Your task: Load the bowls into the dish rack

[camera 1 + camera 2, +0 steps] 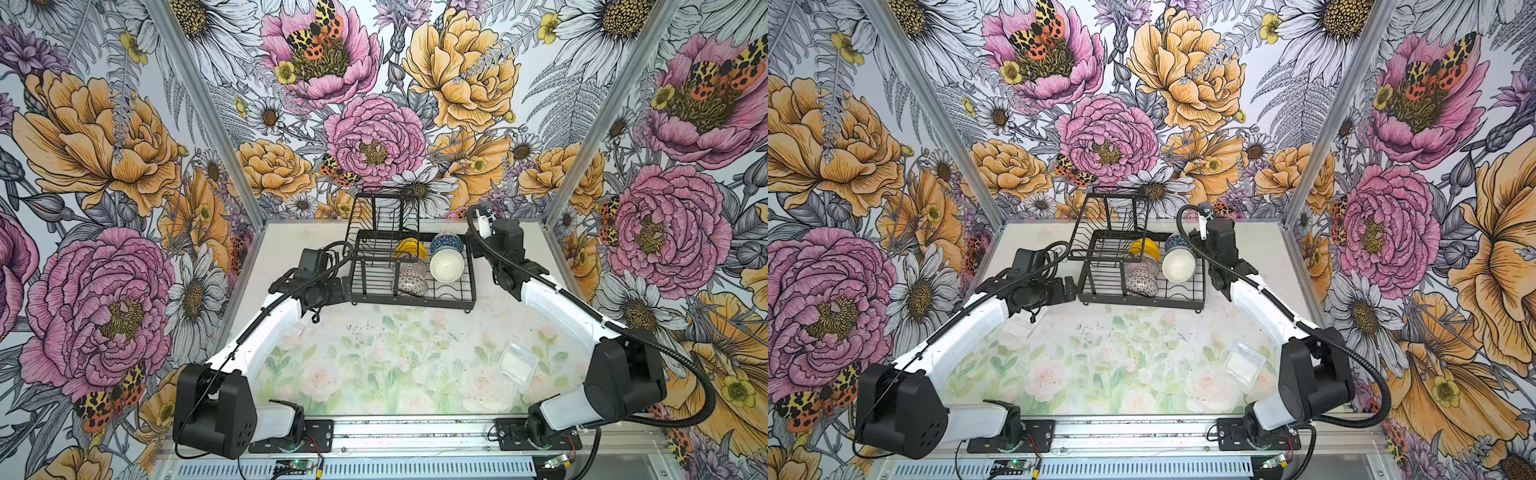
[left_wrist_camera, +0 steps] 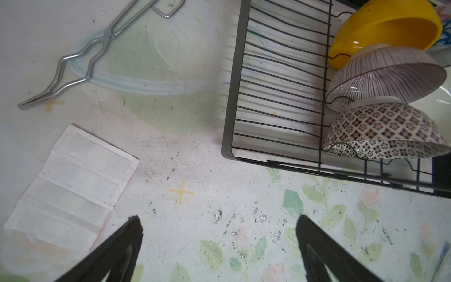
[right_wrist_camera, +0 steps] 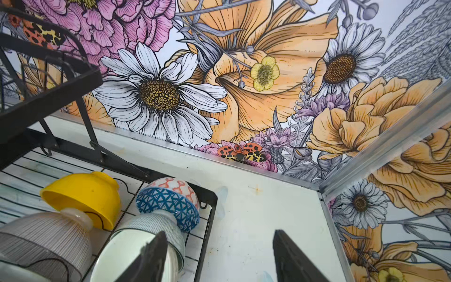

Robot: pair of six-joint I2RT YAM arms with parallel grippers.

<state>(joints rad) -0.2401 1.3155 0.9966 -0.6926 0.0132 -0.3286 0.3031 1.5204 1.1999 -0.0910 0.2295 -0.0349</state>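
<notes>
right claw spread, pinching nothing; pale teal bowl just off one finger, tilted in dish rack, mouth toward claw. left claw spread, farther, over bench.

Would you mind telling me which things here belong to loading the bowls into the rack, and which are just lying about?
Part of the job: dish rack; yellow bowl; pink-striped bowl; brown-patterned bowl; blue-patterned bowl; pale ribbed bowl.

Just lying about: metal tongs; folded white paper; clear square tub.
</notes>
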